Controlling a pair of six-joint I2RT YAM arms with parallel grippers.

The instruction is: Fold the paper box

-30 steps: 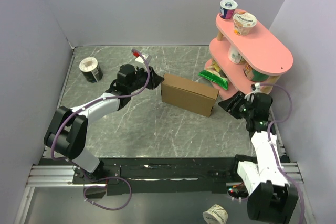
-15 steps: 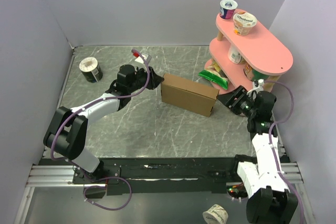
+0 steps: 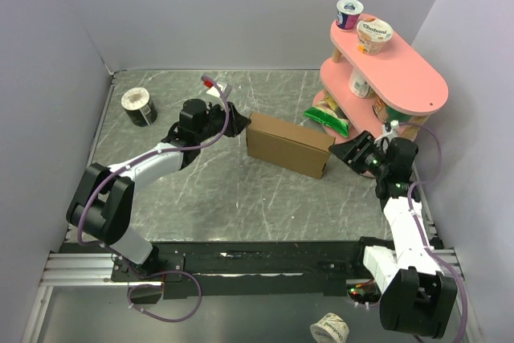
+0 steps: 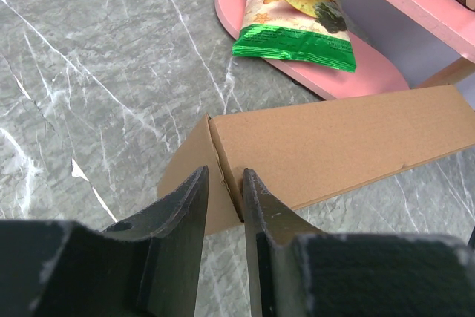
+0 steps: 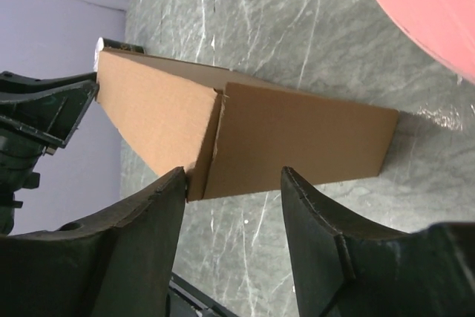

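Black left pincer (image 4: pixel 224 177) is clamped narrowly on the end corner of the plain brown cardboard paper box (image 4: pixel 334 139), apparently anchoring its 9 o'clock end. The right pincer (image 5: pixel 231 176) gapes wide just off the 3 o'clock end, seemingly ready to press there. The box sits closed-up at the middle of the grey marbled desk (image 3: pixel 241 190), with a pink three-tier shelf (image 3: pixel 401 70) at its 2 o'clock.

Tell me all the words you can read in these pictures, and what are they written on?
"Chobani": on the lid of the yogurt cup on the top board of the pink shelf.
Too small or blurred to read: the second yogurt cup beside it, the green chip bag, the black tub.
No print at all: the paper box.
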